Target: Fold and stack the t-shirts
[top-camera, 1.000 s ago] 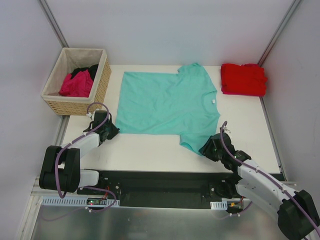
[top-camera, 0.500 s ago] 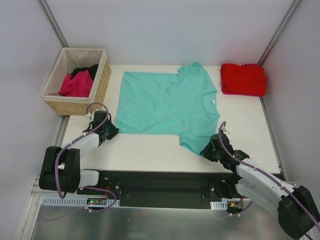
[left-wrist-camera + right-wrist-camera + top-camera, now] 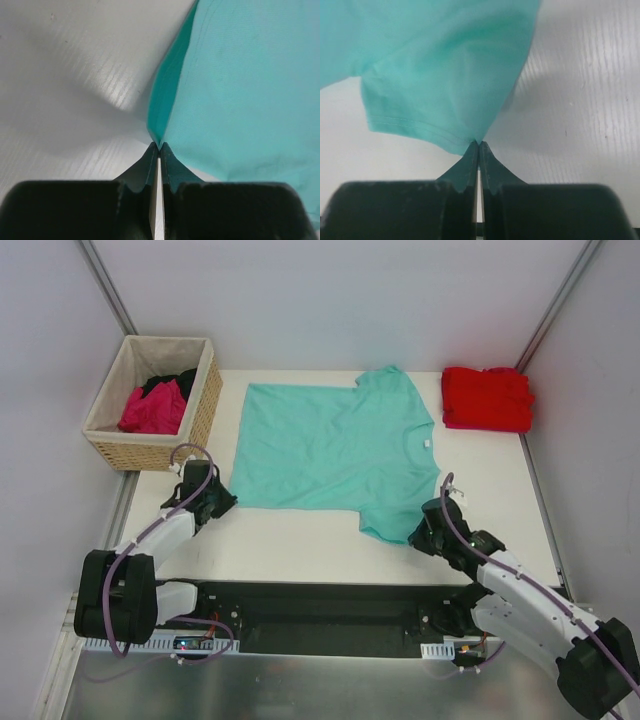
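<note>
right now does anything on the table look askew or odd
Nothing stands out. The teal t-shirt lies flat, the left hand pinching its hem corner and the right hand its near sleeve; the red t-shirt sits folded at the far right.

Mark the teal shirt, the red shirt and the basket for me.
teal t-shirt (image 3: 330, 445), top view, middle of its body.
red t-shirt (image 3: 487, 398), top view, centre of the fold.
basket (image 3: 208, 405), top view, right woven wall.

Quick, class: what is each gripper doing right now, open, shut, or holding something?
Left gripper: shut on the teal t-shirt, at its hem corner.
Right gripper: shut on the teal t-shirt, at its sleeve.
</note>
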